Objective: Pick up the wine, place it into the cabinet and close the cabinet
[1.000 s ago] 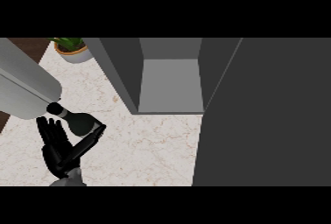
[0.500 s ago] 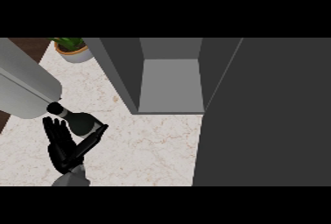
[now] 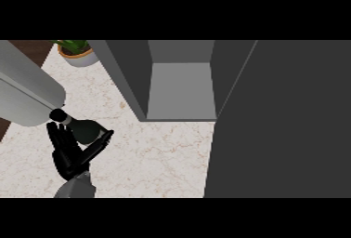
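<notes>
The wine bottle (image 3: 86, 130) is dark green with a black cap (image 3: 58, 115). It is upright, seen from above with its neck toward the upper left, over the counter's left part. My right hand (image 3: 68, 155) comes up from the lower edge and is open beside the bottle's body, fingers on its left and thumb on its right. The grey cabinet (image 3: 179, 88) stands open to the upper right of the bottle, with nothing showing inside. Its dark door (image 3: 281, 121) is swung out and fills the right of the view. A grey rounded object stands at the left edge.
A potted plant (image 3: 75, 51) stands at the back left beside the cabinet's left wall (image 3: 120, 74). The marble counter (image 3: 158, 158) spreads between my hand and the door. The counter's left edge (image 3: 5, 135) lies close to the bottle.
My right hand has shifted slightly to the right; the bottle has barely moved. A little more of the forearm shows at the lower edge. The cabinet door has not moved.
</notes>
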You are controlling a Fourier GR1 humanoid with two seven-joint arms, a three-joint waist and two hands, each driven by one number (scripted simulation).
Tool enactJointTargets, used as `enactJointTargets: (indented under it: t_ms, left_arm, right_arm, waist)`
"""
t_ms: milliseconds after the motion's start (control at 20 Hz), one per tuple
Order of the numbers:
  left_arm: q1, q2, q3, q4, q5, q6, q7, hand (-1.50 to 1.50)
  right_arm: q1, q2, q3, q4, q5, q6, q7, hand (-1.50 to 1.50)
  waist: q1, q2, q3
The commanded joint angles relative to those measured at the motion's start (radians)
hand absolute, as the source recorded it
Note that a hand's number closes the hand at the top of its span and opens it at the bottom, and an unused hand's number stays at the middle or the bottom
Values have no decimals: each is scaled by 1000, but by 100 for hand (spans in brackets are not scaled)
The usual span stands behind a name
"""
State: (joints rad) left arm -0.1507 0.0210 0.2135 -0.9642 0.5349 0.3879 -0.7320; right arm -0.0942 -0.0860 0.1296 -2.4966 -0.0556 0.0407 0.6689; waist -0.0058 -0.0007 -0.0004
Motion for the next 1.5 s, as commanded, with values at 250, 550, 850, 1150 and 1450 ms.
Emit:
enactJointTargets:
  t_ms: [250, 550, 850, 1150, 1450]
  left_arm:
    - [-59, 27, 11, 106, 33, -176, -38, 150]
    - [-144, 49, -15, 234, -50, -126, -84, 150]
    - [-62, 132, -180, 180, -183, -248, -35, 150]
    - [20, 249, -273, 26, -187, -533, 30, 150]
    - [48, 287, -222, -83, -219, -500, -40, 150]
  right_arm:
    - [-2, -27, -69, -110, -99, 17, 68, -150]
    - [16, 21, 19, -101, -25, -9, 52, -150]
    - [-21, 4, -31, -76, -46, -10, 55, -150]
    - [38, 28, 36, -81, 1, -8, 24, -150]
    - [84, 9, -11, -91, -45, 31, -4, -150]
  waist:
    - [-1, 0, 0]
    - [-3, 1, 0]
    - [2, -5, 1]
    - [9, -6, 1]
    - [4, -1, 1]
